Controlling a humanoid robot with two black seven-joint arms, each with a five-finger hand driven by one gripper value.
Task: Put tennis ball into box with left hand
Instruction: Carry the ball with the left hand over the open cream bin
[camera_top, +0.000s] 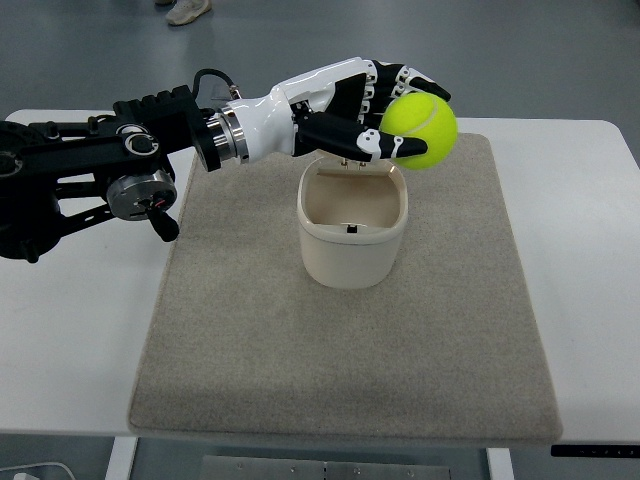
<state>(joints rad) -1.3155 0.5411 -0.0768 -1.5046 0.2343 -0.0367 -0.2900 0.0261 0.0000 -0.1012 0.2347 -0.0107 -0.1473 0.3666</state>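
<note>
White desk (80, 350) is carrying a beige mat (340, 380), and a cream box (352, 235) is standing on it. Left hand (365, 110) is grasping the ball (420, 130), holding it above the box's far rim.

The left arm (90, 175) is black, built of open metal links with round silver joint housings; a black cable loops above the ringed silver wrist; the left hand (345, 105) has a glossy white shell, black segmented fingers (400, 80), white knuckle caps, perhaps small screws.
</note>
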